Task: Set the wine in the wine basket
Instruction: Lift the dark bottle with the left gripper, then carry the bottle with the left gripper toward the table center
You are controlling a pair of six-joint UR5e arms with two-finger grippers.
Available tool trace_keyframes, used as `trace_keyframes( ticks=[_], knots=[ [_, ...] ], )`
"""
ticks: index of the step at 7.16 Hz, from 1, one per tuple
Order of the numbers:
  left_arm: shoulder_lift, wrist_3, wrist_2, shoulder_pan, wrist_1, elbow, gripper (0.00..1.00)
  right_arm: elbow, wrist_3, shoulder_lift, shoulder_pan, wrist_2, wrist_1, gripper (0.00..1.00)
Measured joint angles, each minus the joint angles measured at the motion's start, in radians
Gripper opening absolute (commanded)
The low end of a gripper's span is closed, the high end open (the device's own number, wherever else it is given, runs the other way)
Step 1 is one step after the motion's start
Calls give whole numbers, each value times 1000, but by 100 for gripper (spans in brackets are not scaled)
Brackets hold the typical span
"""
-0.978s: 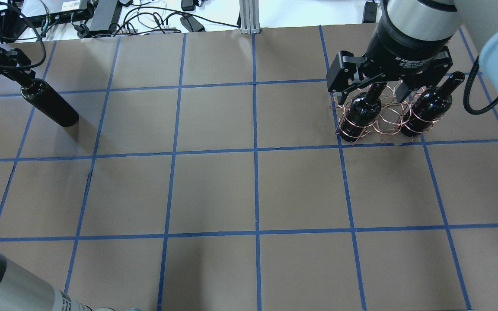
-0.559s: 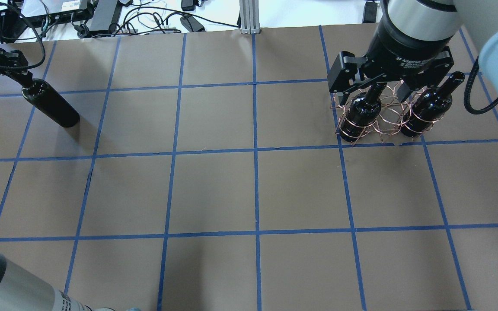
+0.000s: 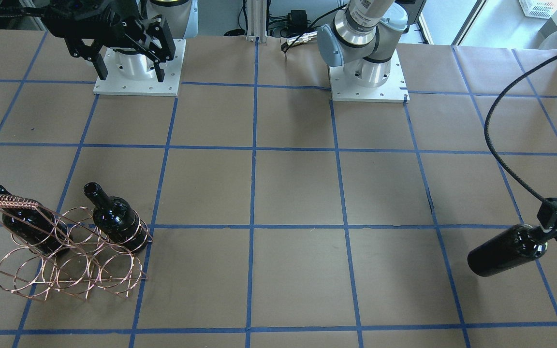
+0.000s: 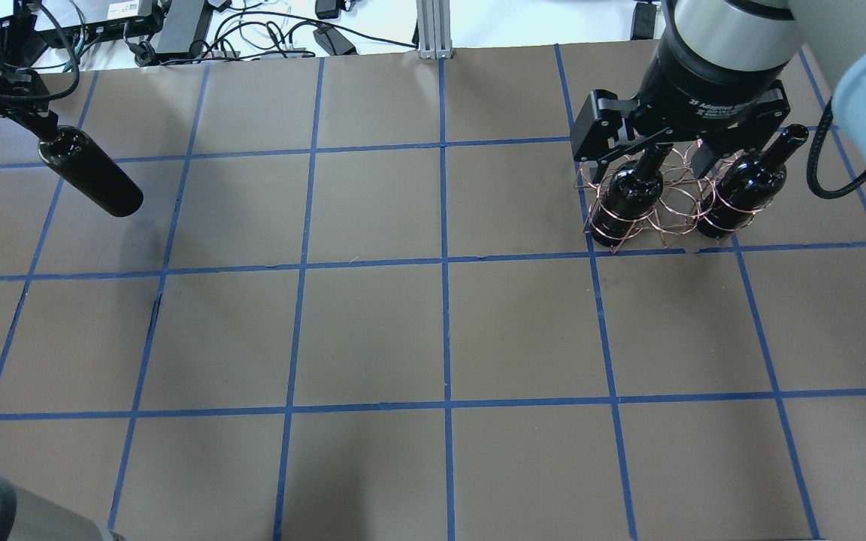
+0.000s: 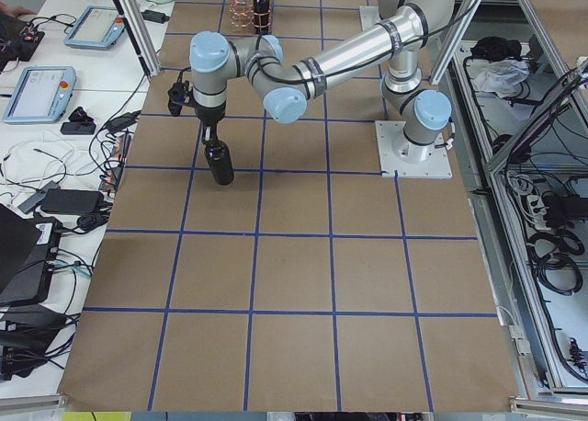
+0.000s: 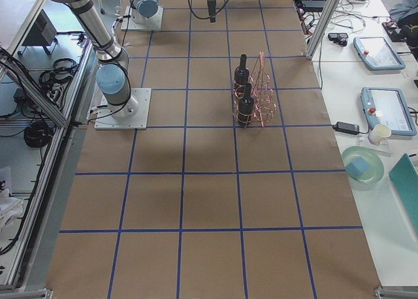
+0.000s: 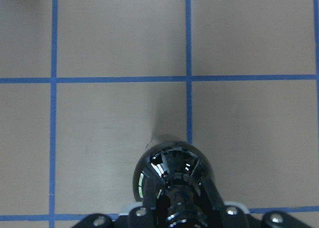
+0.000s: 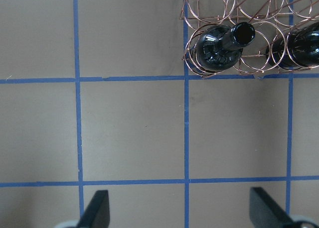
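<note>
My left gripper (image 4: 36, 120) is shut on the neck of a glossy black wine bottle (image 4: 91, 180) and holds it tilted above the table at the far left. The bottle also shows in the front view (image 3: 508, 251) and the left wrist view (image 7: 172, 171). The copper wire wine basket (image 4: 670, 199) stands at the far right with two more black bottles (image 4: 628, 195) (image 4: 749, 188) in its outer rings; its middle rings are empty. My right gripper (image 4: 647, 154) is open and empty, high above the table beside the basket. The right wrist view shows the nearer bottle (image 8: 219, 46).
The table is brown paper with a blue tape grid. Cables and electronics (image 4: 177, 22) and an aluminium post (image 4: 429, 30) lie along the far edge. The arm bases (image 3: 136, 72) (image 3: 368, 77) stand on white plates at the robot's side.
My left gripper has risen with the bottle; the bottle's base has left the table and its shadow has fallen away. The right gripper has barely moved.
</note>
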Motion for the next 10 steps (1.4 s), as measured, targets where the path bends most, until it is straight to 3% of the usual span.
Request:
trace_keyframes(
  ticks=[6,10],
  knots=[
    [175,-538,2,-427,3,-192,0,0,0,0,0,3,0,100],
    [240,-600,30,-562,66,-367,0,0,0,0,0,0,0,100]
  ],
)
